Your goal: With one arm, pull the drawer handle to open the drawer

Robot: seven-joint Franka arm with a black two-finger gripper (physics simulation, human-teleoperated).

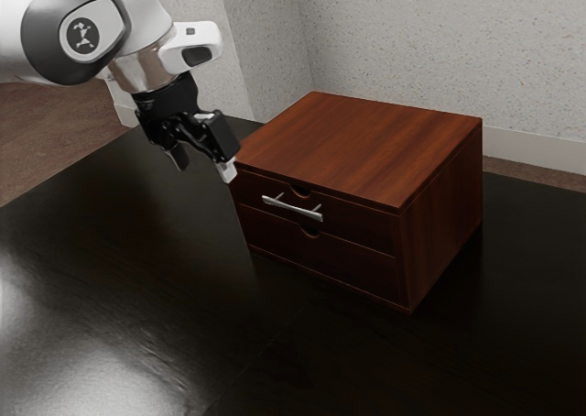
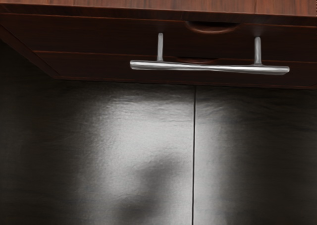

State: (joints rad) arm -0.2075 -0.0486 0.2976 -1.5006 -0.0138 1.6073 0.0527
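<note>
A reddish-brown wooden cabinet (image 1: 366, 150) with two drawers stands on the black table (image 1: 137, 297). Its upper drawer (image 1: 357, 222) carries a silver bar handle (image 1: 292, 207) and sits flush with the cabinet front. My black gripper (image 1: 203, 163) hovers above the table by the cabinet's front corner on the exterior view's left, a short way from the handle. Its fingers (image 1: 225, 169) stand apart with nothing between them, so it is open. In the wrist view the handle (image 2: 209, 67) stands out on two posts ahead of my hand, with the drawer front (image 2: 99, 34) behind it.
The lower drawer (image 1: 320, 256) has no handle, just a notch at its top edge. A light speckled wall (image 1: 412, 31) runs behind the cabinet. Glossy table surface (image 2: 148, 150) stretches in front of the drawers.
</note>
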